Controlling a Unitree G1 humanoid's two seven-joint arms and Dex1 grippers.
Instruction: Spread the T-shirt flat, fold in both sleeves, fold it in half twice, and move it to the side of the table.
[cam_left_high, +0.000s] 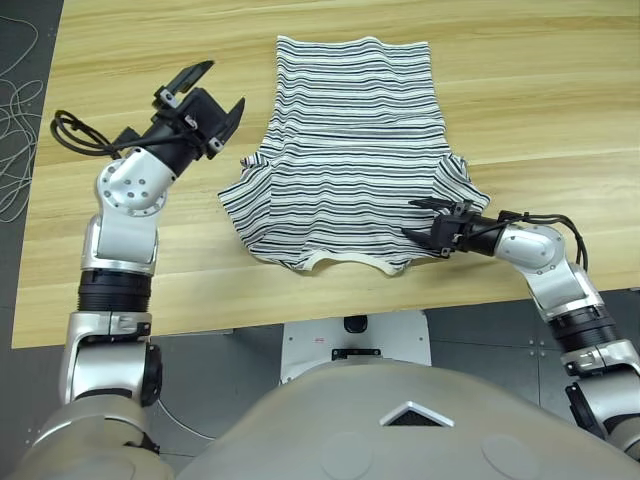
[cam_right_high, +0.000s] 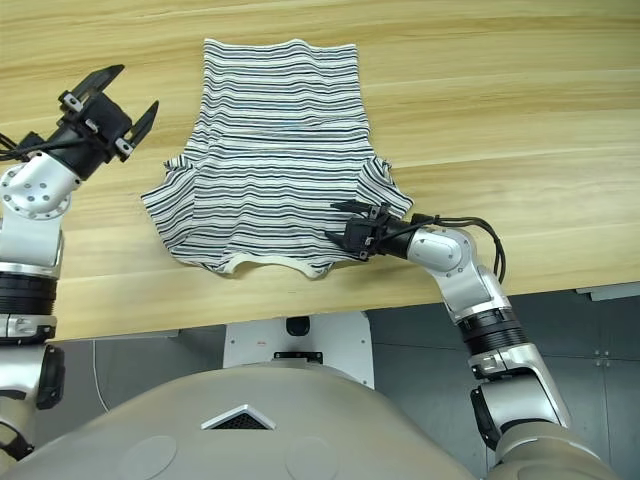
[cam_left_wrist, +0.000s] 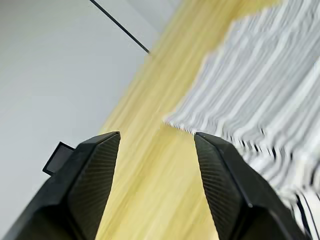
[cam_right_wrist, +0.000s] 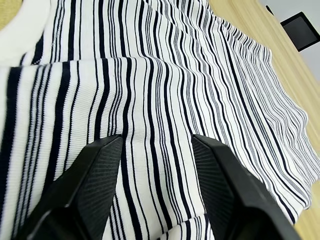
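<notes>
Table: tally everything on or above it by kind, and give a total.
Striped T-shirt: 1
Grippers: 2 (left gripper, open, beside the shirt; right gripper, open, over the shirt's near right edge)
Total: 3

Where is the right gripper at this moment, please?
In the head views, the right gripper sits over the near right corner of the T-shirt, close to the front edge of the table, fingers apart.

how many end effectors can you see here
2. The left end effector hovers open over the table, left of the T-shirt; the right end effector is open at its near right edge.
</notes>
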